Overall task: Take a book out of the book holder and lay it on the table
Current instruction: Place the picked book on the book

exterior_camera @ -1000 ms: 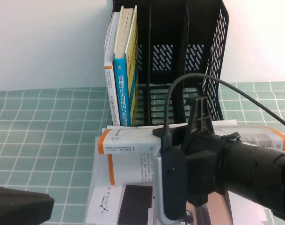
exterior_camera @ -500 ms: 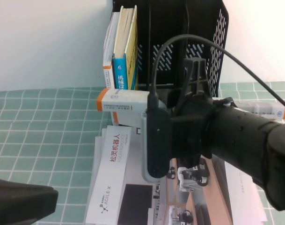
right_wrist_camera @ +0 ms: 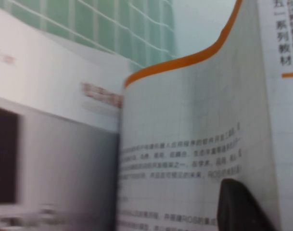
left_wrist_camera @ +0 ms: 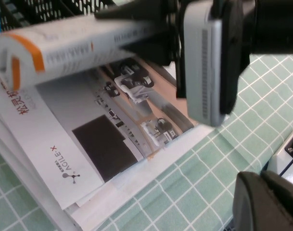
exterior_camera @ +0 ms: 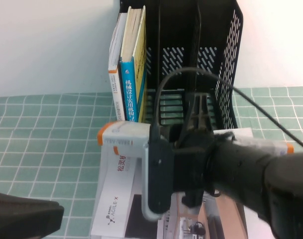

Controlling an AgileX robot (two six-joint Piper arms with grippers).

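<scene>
- Gripping the book [exterior_camera: 122, 138] by its covers, the right gripper [exterior_camera: 193, 137] is holding its jaws partly open, closed on the volume's thickness, above the table [exterior_camera: 47, 134] just in front of the book holder [exterior_camera: 226, 55].
- In the high view the book is sticking out sideways from both sides of those jaws, its orange-striped end reaching toward the robot's left and a thinner orange-tipped end showing past the arm on the robot's right.
- In the right wrist view one dark fingertip [right_wrist_camera: 242, 209] is pressing against the book's white cover, whose orange edge is curving close to the lens.
- Directly beneath the jaws, the thin white AGILE X brochure [exterior_camera: 114, 204] is lying flat on the mint-green checked cloth, with more loose white sheets spread under it; the left wrist view shows the book hanging clear above these papers.
- Behind the jaws, the black holder is standing upright, and its two slots nearest the gripper are showing only perforated walls.
- Beyond the jaws, toward the robot's left, the blue-spined book [exterior_camera: 129, 89] is standing upright with a thin white volume against the rack's outer slot.
- Well away from the jaws, the left gripper [exterior_camera: 22, 219] is raised high above the near left corner of the table; its fingers are closed on nothing.
</scene>
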